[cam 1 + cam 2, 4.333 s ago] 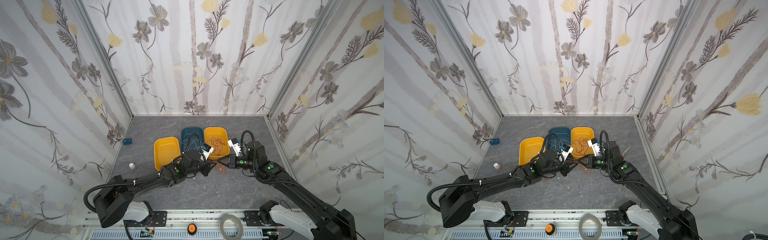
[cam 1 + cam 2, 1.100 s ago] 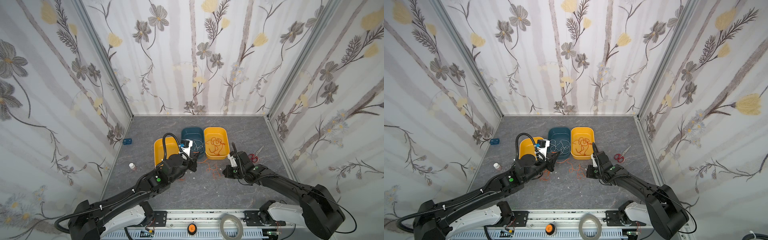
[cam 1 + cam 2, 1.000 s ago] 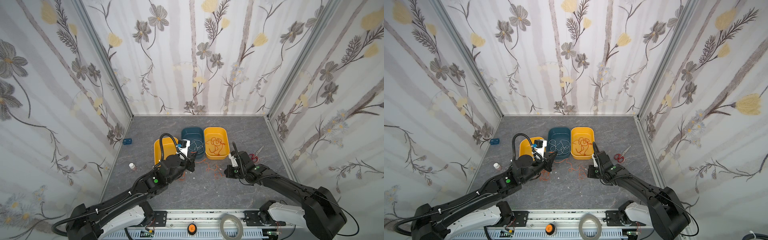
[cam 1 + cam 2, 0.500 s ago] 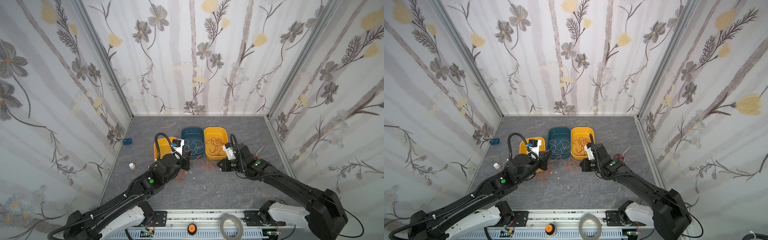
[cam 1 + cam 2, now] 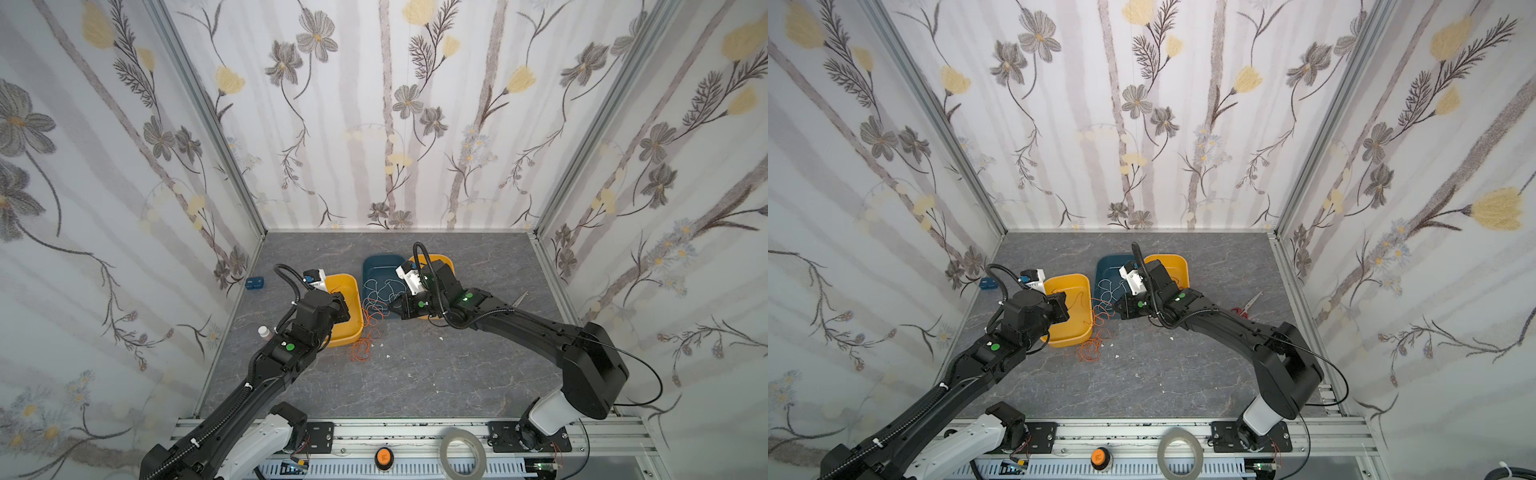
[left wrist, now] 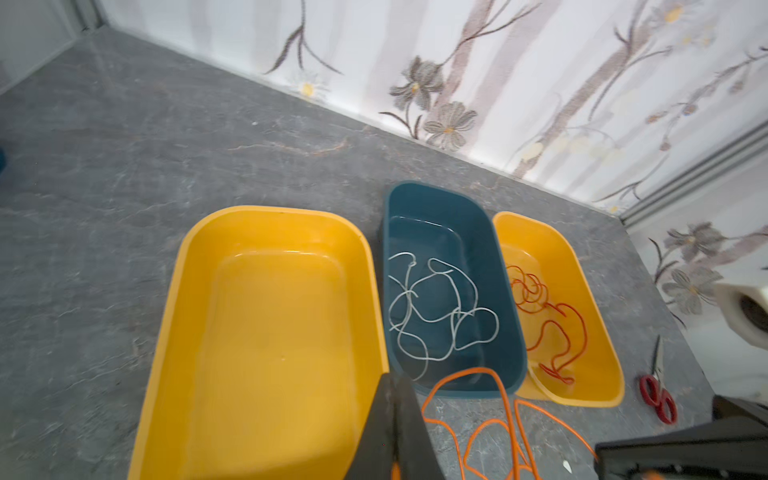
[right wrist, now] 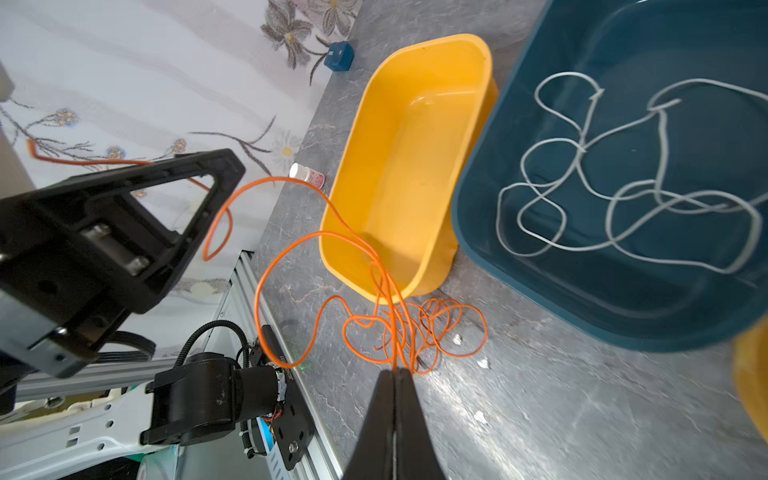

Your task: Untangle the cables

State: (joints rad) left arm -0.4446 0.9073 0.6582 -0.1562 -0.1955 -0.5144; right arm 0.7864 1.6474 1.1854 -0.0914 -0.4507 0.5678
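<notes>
Arms now shifted left. Left gripper (image 6: 392,380) and right gripper (image 7: 392,374), jaws together, pinch the thin, curly orange wire cable (image 7: 395,353), looping loosely at frame centre.

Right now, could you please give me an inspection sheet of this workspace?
Surface: grey table, a few white scraps.
Job's things: orange cable tangled on the table; white cable in the blue tray; red cable in a yellow tray; other yellow tray empty.
Clutter: scissors, small bottle, blue block, tape roll.
End effectors: left end effector and right end effector both shut on the orange cable.
Cables: black arm hoses loop at both wrists.
Surroundings: floral walls on three sides.
</notes>
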